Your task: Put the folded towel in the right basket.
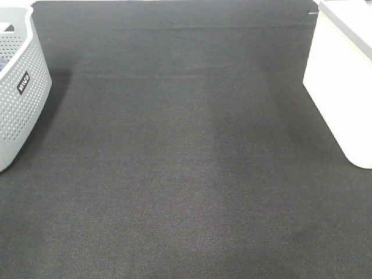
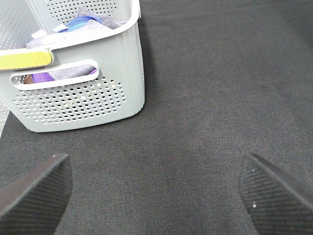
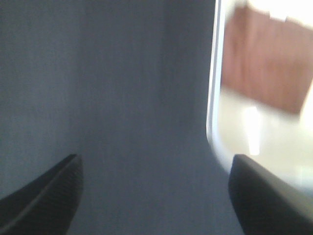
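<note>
Exterior high view: a dark woven mat (image 1: 186,174) fills the field from near edge to far edge, and no arm appears in it. At 9 to 10 o'clock stands a grey perforated basket (image 1: 17,93) bearing a black label (image 1: 22,83); at 2 to 3 o'clock stands the right basket (image 1: 340,87), white, plain-walled, with a light grey rim.

Left wrist view: the left gripper (image 2: 154,191) hangs over bare mat, jaws spread wide with nothing between them. Beyond it the grey perforated basket (image 2: 83,93) holds mixed cloths, purple and blue among them (image 2: 80,24), and a yellow strip (image 2: 24,59) lies along its handle rim.

Right wrist view (blurred): the right gripper (image 3: 154,188) is likewise spread wide and empty, one fingertip over the mat, the other over the edge of the right basket (image 3: 213,98). The folded towel (image 3: 266,61), reddish-brown, lies inside that basket on its pale floor, apart from the gripper.
</note>
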`<state>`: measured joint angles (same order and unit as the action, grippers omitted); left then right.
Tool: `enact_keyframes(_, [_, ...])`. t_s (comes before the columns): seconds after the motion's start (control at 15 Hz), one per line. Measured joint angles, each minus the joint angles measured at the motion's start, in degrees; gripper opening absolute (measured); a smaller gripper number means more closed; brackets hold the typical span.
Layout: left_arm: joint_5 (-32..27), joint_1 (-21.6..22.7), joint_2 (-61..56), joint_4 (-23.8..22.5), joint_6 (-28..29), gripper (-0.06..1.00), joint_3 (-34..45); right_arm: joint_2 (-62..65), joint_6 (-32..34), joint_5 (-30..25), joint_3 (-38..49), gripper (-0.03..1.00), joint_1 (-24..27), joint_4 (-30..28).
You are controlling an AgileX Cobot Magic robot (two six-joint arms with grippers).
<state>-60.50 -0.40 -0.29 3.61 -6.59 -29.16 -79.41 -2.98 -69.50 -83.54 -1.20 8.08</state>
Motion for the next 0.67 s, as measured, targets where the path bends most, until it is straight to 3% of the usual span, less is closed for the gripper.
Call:
enact_keyframes(0.27, [0.0,0.0,0.0,0.0,0.0,0.88,0.0,23.1,0.1,0.0,26.2,0.77,0.0,-4.2])
enact_keyframes(0.33, [0.0,0.0,0.0,0.0,0.0,0.88,0.0,23.1,0.1,0.0,26.2,0.77,0.0,-4.2])
enact_keyframes(0.67, [0.0,0.0,0.0,0.0,0.0,0.88,0.0,49.4,0.9,2.2,46.4,0.77,0.0,-7.4])
